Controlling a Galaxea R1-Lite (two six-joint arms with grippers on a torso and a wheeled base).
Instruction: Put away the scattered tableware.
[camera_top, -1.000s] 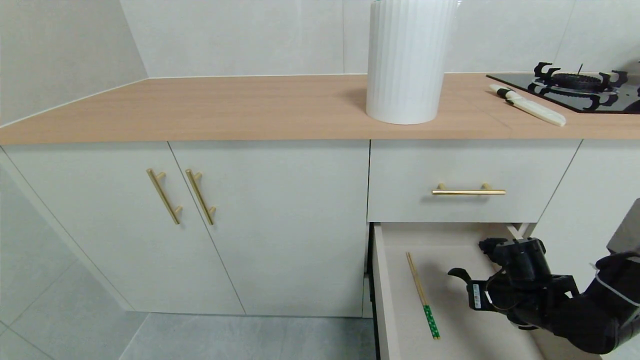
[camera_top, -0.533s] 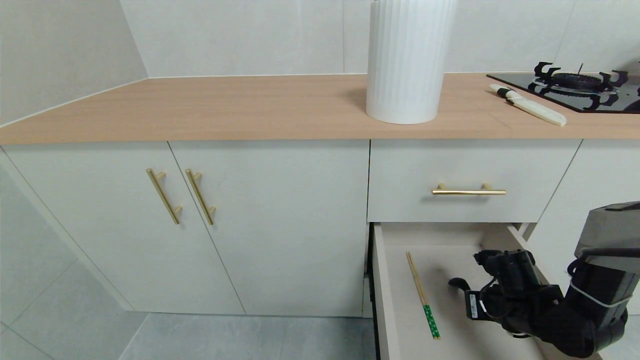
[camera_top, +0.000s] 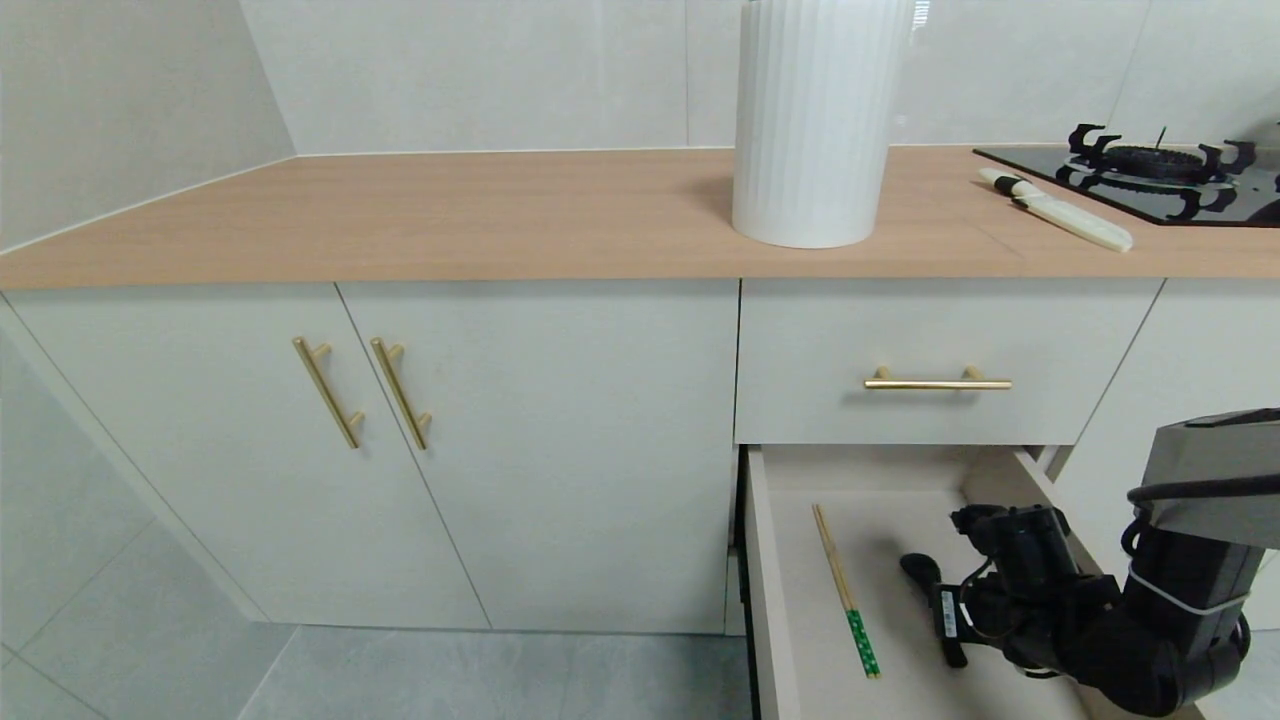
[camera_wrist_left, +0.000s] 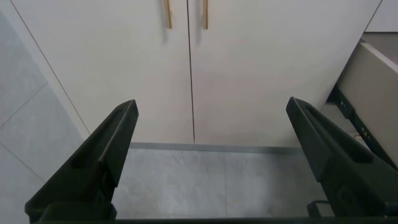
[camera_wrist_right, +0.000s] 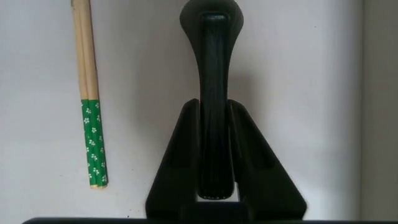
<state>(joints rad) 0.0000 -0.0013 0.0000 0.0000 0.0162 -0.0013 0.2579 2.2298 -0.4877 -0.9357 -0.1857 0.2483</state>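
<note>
Change over the last second: the right gripper (camera_top: 948, 612) had come down and a little forward inside the open drawer (camera_top: 768, 560). The black spoon (camera_top: 922, 572) it carried, earlier held up with its bowl clear of the drawer floor, now lay low with the bowl down at the floor. Actual contact could not be confirmed. More of the right arm's grey upper link had entered the head view at the right. The chopsticks (camera_top: 846, 602) had not shifted.

Right gripper fingers were opening around the spoon's handle, one finger on each side, seen plainly in the right wrist view (camera_wrist_right: 214, 124). The spoon (camera_wrist_right: 213, 68) pointed toward the back of the drawer.

Edges and room: the spoon lay roughly parallel to the chopsticks (camera_wrist_right: 91, 93), apart from them, with a strip of bare drawer floor between. The gripper body sat close to the drawer's right wall (camera_top: 1005, 478). The chopsticks lay near the left wall, green ends toward the front. The closed drawer's front, with its brass handle (camera_top: 937, 383), stood above the open drawer's back end.

The left gripper (camera_wrist_left: 210, 109) hung with its fingers spread wide and nothing between them, facing the cabinet doors (camera_wrist_left: 249, 62) and the tiled floor.

On the counter (camera_top: 450, 215): a white knife (camera_top: 1060, 212) between the ribbed white canister (camera_top: 812, 120) and the hob (camera_top: 1150, 170).
</note>
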